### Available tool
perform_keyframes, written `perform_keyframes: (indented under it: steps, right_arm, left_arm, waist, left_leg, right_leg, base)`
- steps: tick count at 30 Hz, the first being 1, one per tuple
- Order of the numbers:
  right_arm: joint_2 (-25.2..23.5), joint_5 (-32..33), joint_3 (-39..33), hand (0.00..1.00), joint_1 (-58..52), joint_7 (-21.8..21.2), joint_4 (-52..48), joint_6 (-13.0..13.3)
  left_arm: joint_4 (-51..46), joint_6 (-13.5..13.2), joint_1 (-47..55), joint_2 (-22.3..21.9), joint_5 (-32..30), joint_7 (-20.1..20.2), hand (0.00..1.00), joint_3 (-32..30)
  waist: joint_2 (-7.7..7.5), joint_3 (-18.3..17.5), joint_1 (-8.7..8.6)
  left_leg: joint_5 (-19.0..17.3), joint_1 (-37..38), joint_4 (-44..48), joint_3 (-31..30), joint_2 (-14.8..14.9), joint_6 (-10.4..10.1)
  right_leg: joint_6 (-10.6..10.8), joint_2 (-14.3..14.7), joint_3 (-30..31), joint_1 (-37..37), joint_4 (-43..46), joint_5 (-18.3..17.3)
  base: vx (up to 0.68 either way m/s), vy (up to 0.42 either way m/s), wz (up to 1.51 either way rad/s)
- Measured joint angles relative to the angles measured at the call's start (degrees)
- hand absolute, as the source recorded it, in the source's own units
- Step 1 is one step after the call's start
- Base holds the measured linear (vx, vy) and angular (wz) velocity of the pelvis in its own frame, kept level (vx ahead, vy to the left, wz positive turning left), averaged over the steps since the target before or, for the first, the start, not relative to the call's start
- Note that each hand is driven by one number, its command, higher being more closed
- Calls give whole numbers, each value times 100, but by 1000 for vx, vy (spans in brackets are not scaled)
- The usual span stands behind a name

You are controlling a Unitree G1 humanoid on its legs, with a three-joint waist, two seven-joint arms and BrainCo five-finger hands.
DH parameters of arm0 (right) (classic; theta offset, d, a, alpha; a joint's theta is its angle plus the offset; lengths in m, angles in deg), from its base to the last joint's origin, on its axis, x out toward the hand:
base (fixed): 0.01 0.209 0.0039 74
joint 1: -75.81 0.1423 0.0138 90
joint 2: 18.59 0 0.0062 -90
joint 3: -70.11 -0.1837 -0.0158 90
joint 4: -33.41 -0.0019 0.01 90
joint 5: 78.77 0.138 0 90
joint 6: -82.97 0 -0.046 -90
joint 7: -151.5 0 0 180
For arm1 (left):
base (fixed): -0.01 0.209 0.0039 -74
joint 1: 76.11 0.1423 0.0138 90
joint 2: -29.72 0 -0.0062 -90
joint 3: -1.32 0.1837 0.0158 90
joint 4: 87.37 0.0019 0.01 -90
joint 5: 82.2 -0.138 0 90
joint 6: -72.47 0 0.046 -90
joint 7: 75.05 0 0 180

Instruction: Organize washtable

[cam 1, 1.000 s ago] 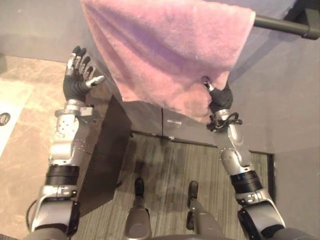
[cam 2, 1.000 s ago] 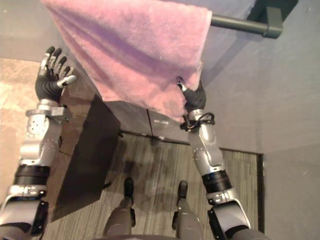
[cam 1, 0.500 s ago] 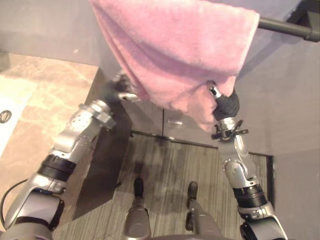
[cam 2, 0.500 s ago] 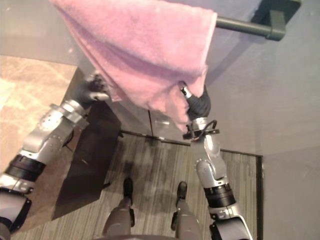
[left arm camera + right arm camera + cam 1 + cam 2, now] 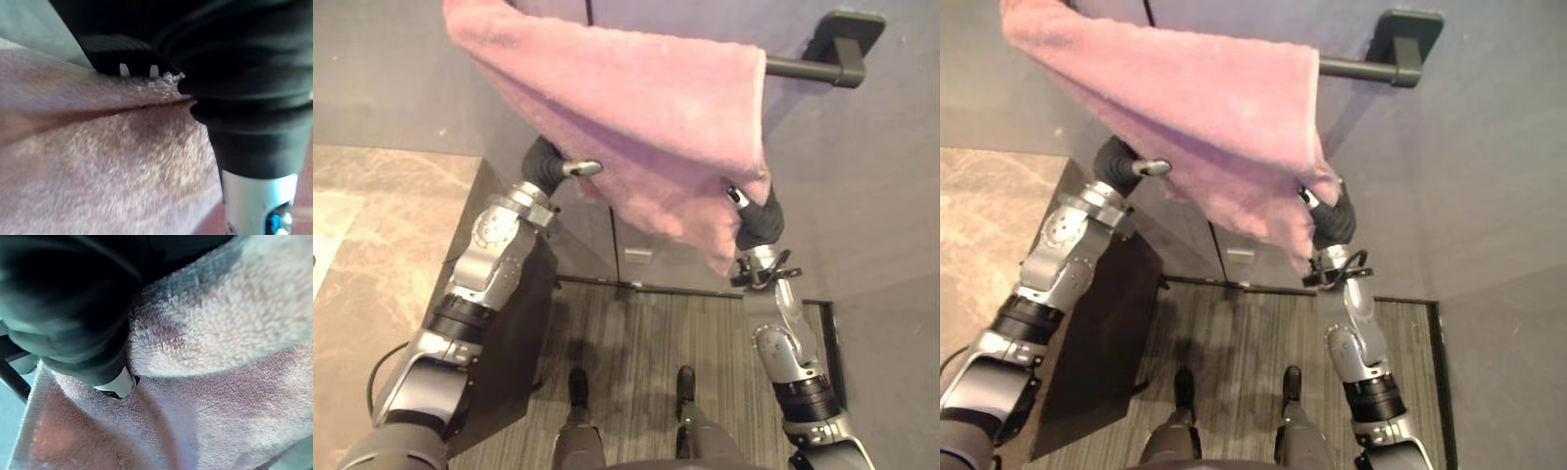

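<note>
pink towel (image 5: 646,108) on rail (image 5: 798,69), left hand (image 5: 553,166), right hand (image 5: 759,213) at hem

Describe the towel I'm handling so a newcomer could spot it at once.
On the grey wall, a dark bar runs along the top. Draped over it hangs the pink towel, with the left hand and right hand at its lower edge. It is the only soft pink thing there.

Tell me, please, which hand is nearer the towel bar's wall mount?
Right. The right hand is at the towel below the mount; the left hand is at the towel's opposite side.
</note>
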Motion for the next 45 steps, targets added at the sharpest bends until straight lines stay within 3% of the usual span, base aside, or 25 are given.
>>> perform_keyframes:
  steps: [10,21,22,24,25,40,45]
  right_arm:
    - [-19,-249,-110,100,-89,-5,967,-19]
    - [-182,-359,-309,100,-275,-56,1166,-14]
    - [-196,-364,-314,0,-278,-108,1182,-14]
    - [-232,-365,-316,0,-278,-138,1221,-13]
    - [-230,-366,-321,0,-281,-138,1253,-13]
    - [-224,-427,-457,0,-627,-135,1424,-28]
    - [-225,-533,-461,0,-826,-149,1597,-144]
  left_arm:
    - [129,-137,225,-387,-578,-350,100,-1006]
    - [121,-307,445,-663,-833,-515,100,-1461]
    - [114,-329,447,-663,-845,-563,100,-1468]
    - [111,-344,462,-675,-859,-575,100,-1525]
    - [111,-345,465,-703,-893,-580,0,-1571]
    - [100,-356,697,-775,-1121,-592,0,-1629]
    - [94,-337,1011,-808,-1301,-541,0,-1632]
  waist:
    - [-3,-2,-65]
    - [-8,-5,-73]
    - [-8,-5,-73]
    - [-9,-6,-73]
    - [-9,-6,-71]
    - [-43,-27,-76]
    - [-44,-28,-79]
  left_leg:
    - [2,59,2,19,-15,3]
    - [-2,155,-33,6,-13,3]
    - [-1,159,-34,6,-13,3]
    - [-1,170,-34,6,-13,3]
    - [-1,176,-34,6,-13,3]
    - [-2,270,-34,17,-17,5]
    - [-2,272,-35,16,-14,3]
  right_leg:
    - [10,-2,67,26,-19,32]
    - [13,-4,68,129,-24,32]
    - [15,-5,70,131,-24,33]
    - [16,-4,73,140,-24,34]
    - [17,-5,73,146,-24,35]
    - [25,-6,101,219,-28,52]
    - [25,-6,103,221,-29,51]
  base:
    - [29,41,-3]
    - [17,43,0]
    - [3,39,-1]
    - [20,40,-1]
    - [32,43,0]
    - [35,40,-1]
    - [10,38,0]
